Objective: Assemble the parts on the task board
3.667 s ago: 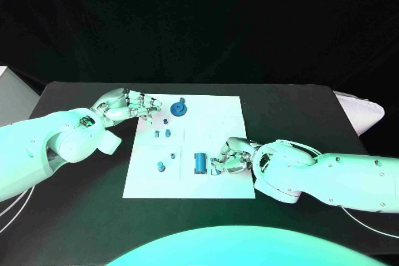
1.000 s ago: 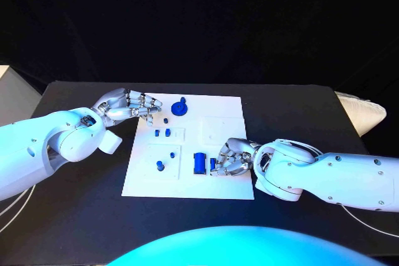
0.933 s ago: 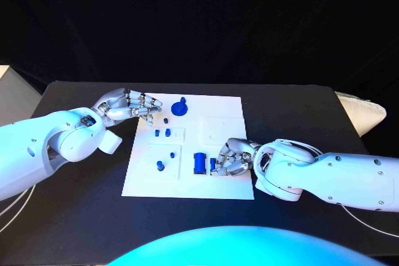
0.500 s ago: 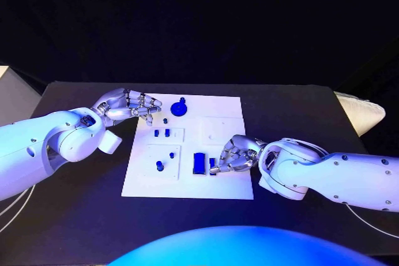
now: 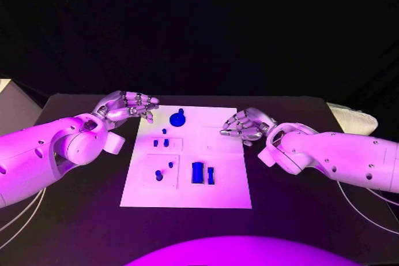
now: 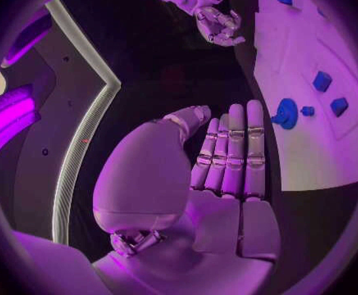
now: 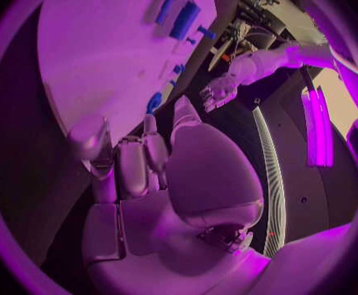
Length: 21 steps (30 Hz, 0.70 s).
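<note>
**Right hand up at the board's far edge, block and bar lying back toward the body**

Starting at the right hand (image 5: 244,126): fingers (image 7: 134,164) curled in close, nothing seen between them. Hanging over the far right edge of the task board (image 5: 224,191), about where white plate meets black table.

From those fingertips, looking back toward the robot's body and a touch inward: the large blue block (image 5: 198,172), with the slim blue bar (image 5: 210,175) just beside it on the fingers' side. Both long axes running near-to-far, side by side, roughly in line with the reach back. Probably the right hand's job, being the nearer of the two; would need opening first and coming down across the short width.

Over to the left hand (image 5: 129,108): fingers (image 6: 231,151) stretched out side by side, holding nothing, off the board's far left corner. Just beyond their tips, the round blue part (image 5: 178,119), clearly theirs if that goes next.

Between the two hands, small blue pegs (image 5: 165,142) scattered down the board's left half, well apart from the block. Open white plate around the bar on the right fingers' side; open black table past the board's right edge for swinging in.
</note>
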{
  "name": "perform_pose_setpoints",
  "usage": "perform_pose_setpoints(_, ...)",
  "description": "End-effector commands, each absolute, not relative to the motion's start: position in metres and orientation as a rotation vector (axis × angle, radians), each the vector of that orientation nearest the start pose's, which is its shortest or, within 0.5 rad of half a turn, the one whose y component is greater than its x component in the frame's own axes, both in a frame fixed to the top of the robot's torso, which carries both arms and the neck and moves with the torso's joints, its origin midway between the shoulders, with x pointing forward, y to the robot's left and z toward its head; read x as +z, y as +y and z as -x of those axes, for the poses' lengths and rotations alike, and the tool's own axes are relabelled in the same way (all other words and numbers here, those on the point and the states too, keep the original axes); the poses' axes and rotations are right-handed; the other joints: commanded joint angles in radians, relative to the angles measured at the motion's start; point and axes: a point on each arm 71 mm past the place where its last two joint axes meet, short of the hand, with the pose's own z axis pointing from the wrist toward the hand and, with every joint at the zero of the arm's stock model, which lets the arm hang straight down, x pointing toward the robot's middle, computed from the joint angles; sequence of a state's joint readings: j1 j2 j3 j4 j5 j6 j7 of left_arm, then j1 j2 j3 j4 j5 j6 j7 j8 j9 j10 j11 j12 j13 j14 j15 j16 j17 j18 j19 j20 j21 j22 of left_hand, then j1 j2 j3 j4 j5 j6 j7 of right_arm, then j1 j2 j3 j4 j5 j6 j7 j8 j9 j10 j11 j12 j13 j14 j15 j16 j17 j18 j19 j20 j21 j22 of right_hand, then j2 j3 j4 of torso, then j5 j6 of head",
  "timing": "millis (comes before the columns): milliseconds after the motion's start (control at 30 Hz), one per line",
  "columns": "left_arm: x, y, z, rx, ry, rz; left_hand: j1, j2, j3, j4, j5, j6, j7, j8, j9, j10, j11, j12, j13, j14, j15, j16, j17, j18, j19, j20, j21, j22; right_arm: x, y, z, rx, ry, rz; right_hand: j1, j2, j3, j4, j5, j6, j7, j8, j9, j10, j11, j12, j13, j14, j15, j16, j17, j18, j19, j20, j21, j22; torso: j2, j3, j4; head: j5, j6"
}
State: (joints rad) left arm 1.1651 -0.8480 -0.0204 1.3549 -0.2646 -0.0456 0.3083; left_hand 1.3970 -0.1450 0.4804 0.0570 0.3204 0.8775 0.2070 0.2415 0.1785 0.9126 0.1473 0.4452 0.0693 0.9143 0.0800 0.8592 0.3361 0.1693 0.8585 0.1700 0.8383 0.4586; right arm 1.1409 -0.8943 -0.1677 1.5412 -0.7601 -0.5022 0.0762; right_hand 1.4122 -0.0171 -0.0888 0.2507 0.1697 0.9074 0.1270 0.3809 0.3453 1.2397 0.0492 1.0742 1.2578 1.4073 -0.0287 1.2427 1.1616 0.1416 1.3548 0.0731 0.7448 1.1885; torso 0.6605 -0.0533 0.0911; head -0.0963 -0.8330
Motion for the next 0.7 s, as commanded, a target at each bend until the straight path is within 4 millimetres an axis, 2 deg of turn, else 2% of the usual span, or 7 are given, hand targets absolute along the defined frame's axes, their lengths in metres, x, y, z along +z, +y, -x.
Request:
perform_pose_setpoints(33, -0.196, 0.255, -0.515, -1.544, 1.448, 0.971, -0.016, -0.003, 0.007, 0.012, -0.002, 0.002, -0.003, 0.005, -0.003, 0.018, -0.001, -0.006, -0.004, -0.038, 0.008, -0.061, -0.024, 0.011, -0.035, 0.007, -0.043, -0.023, -0.245, -0.248, -0.475, 1.11, 1.554, -0.783, 0.055, 0.007, 0.023, -0.01, -0.008, -0.019, 0.008, 0.003, -0.004, -0.139, 0.003, -0.193, -0.119, -0.085, 0.006, -0.16, -0.156, 0.039, -0.083, 0.008, -0.298, -0.155, -0.021, -0.0004, -0.0049, 0.01, 0.037)
perform_pose_setpoints(467, -0.203, 0.265, -0.548, -1.469, 1.273, 1.037, -0.019, -0.02, 0.049, 0.033, -0.006, -0.04, -0.021, -0.004, -0.013, 0.082, 0.045, -0.336, -0.007, -0.076, 0.084, -0.55, -0.147, 0.012, -0.101, 0.105, -0.492, -0.301, -0.246, -0.261, -0.527, 1.182, 1.396, -0.896, 0.11, -0.13, 0.448, 0.017, -0.021, -0.009, 0.067, -0.11, -0.117, -0.156, 0.082, -0.893, -1.011, -0.318, 0.101, -0.939, -0.658, 0.037, -0.235, 0.099, -0.682, -0.629, -0.046, 0.0129, -0.0129, 0.039, 0.157)
perform_pose_setpoints(500, -0.206, 0.261, -0.545, -1.467, 1.374, 1.013, -0.428, 0.145, -0.48, -0.057, -0.32, -0.877, -0.207, -0.242, -0.178, -0.913, -0.147, -0.445, -0.069, -0.914, -0.08, -0.859, -0.336, -0.169, -0.858, -0.17, -0.838, -0.459, -0.248, -0.264, -0.525, 1.062, 1.445, -0.86, -0.34, 0.017, 0.089, -0.251, -0.17, -0.907, -0.127, -0.381, -0.345, -0.483, -0.049, -1.074, -1.258, -0.641, 0.029, -1.243, -1.162, -0.142, -0.563, -0.073, -0.745, -1.188, -0.041, 0.0081, -0.0125, 0.033, 0.137)
perform_pose_setpoints(567, -0.207, 0.26, -0.544, -1.465, 1.371, 1.015, -0.477, 0.145, -0.48, -0.057, -0.32, -0.877, -0.207, -0.242, -0.178, -0.913, -0.147, -0.445, -0.069, -0.914, -0.08, -0.859, -0.336, -0.169, -0.858, -0.17, -0.838, -0.459, -0.248, -0.262, -0.524, 1.066, 1.44, -0.865, -0.394, 0.017, 0.089, -0.251, -0.17, -0.907, -0.127, -0.381, -0.345, -0.518, -0.049, -1.074, -1.258, -0.681, 0.029, -1.243, -1.162, -0.142, -0.607, -0.073, -0.745, -1.188, -0.044, 0.0097, -0.0151, 0.035, 0.141)
perform_pose_setpoints(600, -0.207, 0.259, -0.544, -1.463, 1.369, 1.017, -0.512, 0.145, -0.48, -0.057, -0.32, -0.877, -0.207, -0.242, -0.178, -0.913, -0.147, -0.445, -0.069, -0.914, -0.08, -0.859, -0.336, -0.169, -0.858, -0.17, -0.838, -0.459, -0.248, -0.261, -0.523, 1.07, 1.436, -0.87, -0.432, 0.017, 0.089, -0.251, -0.17, -0.907, -0.127, -0.381, -0.345, -1.24, -0.049, -1.074, -1.258, -0.707, 0.029, -1.243, -1.162, -0.142, -0.634, -0.073, -0.745, -1.188, -0.046, 0.0111, -0.0176, 0.038, 0.144)
perform_pose_setpoints(633, -0.207, 0.258, -0.543, -1.461, 1.367, 1.019, -0.544, 0.145, -0.48, -0.057, -0.32, -0.877, -0.207, -0.242, -0.178, -0.913, -0.147, -0.445, -0.069, -0.914, -0.08, -0.859, -0.336, -0.169, -0.858, -0.17, -0.838, -0.459, -0.248, -0.259, -0.522, 1.075, 1.431, -0.877, -0.467, 0.017, 0.089, -0.251, -0.17, -0.907, -0.127, -0.381, -0.345, -1.24, -0.049, -1.074, -1.258, -1.407, 0.029, -1.243, -1.162, -0.142, -1.355, -0.073, -0.745, -1.188, -0.049, 0.013, -0.0209, 0.04, 0.148)
perform_pose_setpoints(700, -0.208, 0.255, -0.541, -1.454, 1.359, 1.026, -0.607, 0.145, -0.48, -0.057, -0.32, -0.877, -0.207, -0.242, -0.178, -0.913, -0.147, -0.445, -0.069, -0.914, -0.08, -0.859, -0.336, -0.169, -0.858, -0.17, -0.838, -0.459, -0.247, -0.255, -0.519, 1.089, 1.416, -0.896, -0.538, 0.017, 0.089, -0.251, -0.17, -0.907, -0.127, -0.381, -0.345, -1.24, -0.049, -1.074, -1.258, -1.407, 0.029, -1.243, -1.162, -0.142, -1.355, -0.073, -0.745, -1.188, -0.058, 0.0182, -0.03, 0.047, 0.159)
